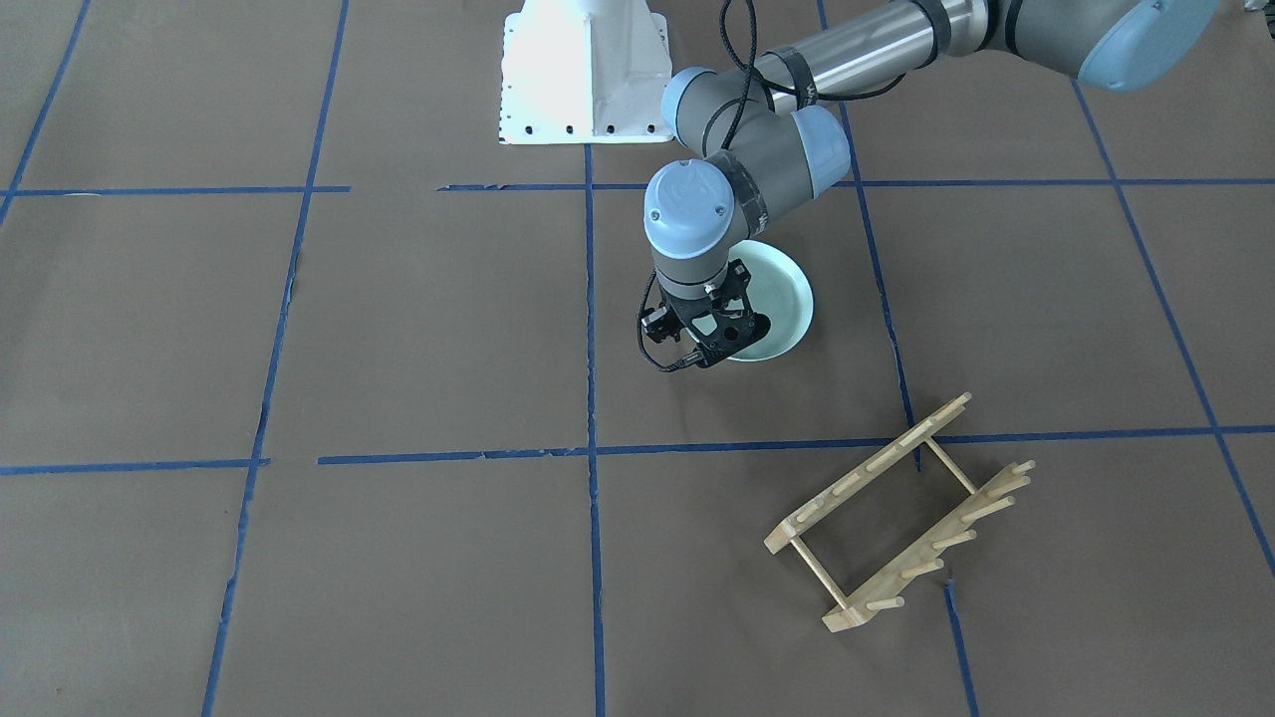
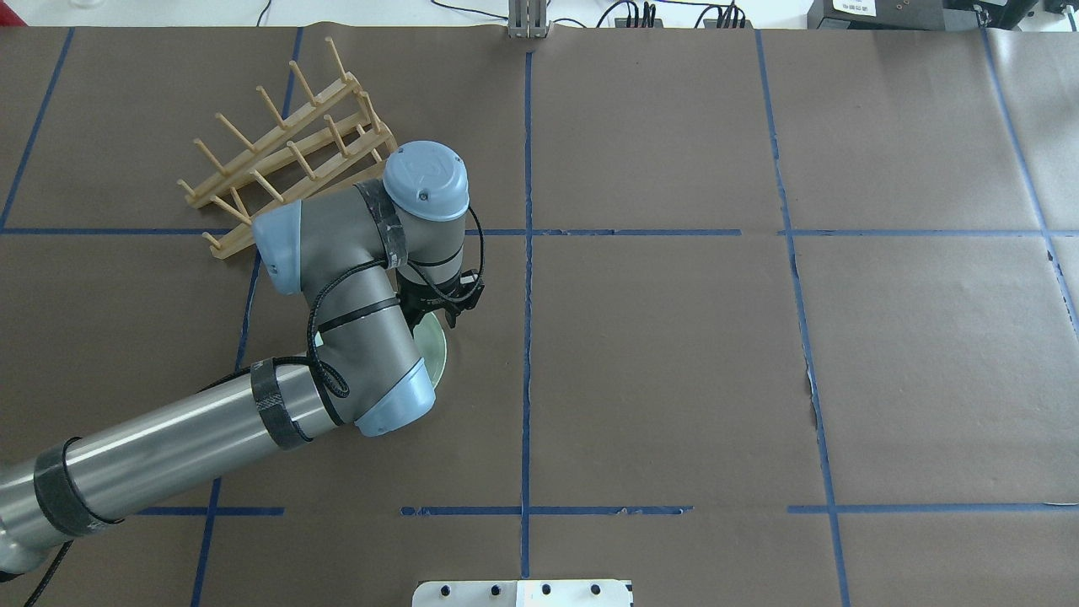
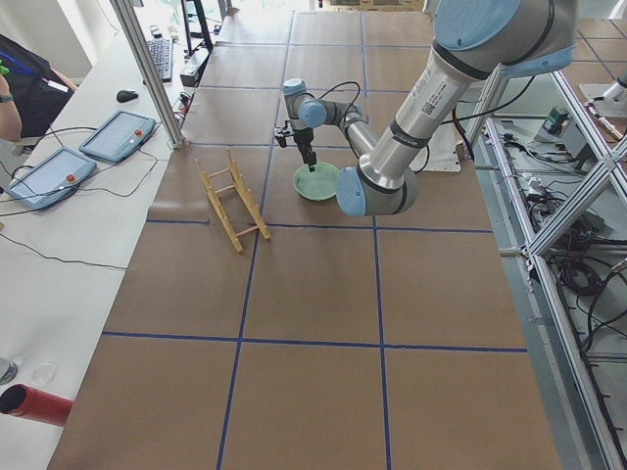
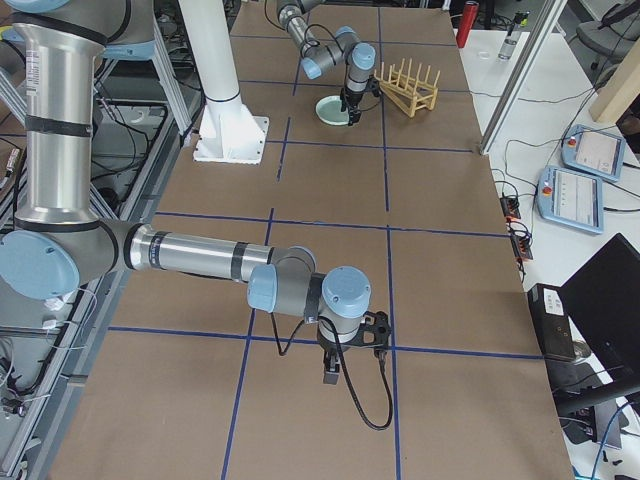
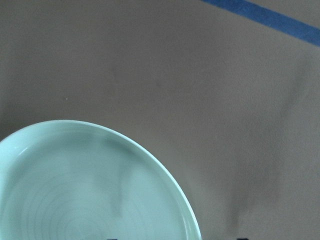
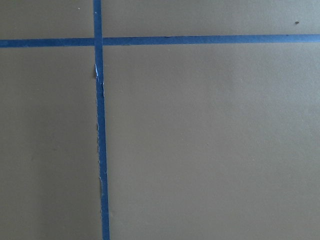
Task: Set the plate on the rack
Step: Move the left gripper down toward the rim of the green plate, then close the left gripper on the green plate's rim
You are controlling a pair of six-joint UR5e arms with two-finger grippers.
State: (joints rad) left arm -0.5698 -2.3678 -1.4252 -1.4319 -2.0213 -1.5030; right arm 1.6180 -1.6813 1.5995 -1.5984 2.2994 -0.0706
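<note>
The pale mint-green plate lies flat on the brown table and fills the lower left of the left wrist view. My left gripper points down over the plate's rim on the side away from the robot. It looks open, with only two dark fingertip tips at the bottom edge of the wrist view, either side of the rim. The light-wood rack stands apart on the table, further from the robot; it also shows in the overhead view. My right gripper shows only in the exterior right view, low over bare table, so I cannot tell its state.
The white robot base stands at the table's near edge. Blue tape lines grid the brown table cover. Tablets lie on the side bench beyond the rack. My left arm's wrist hangs over most of the plate in the overhead view.
</note>
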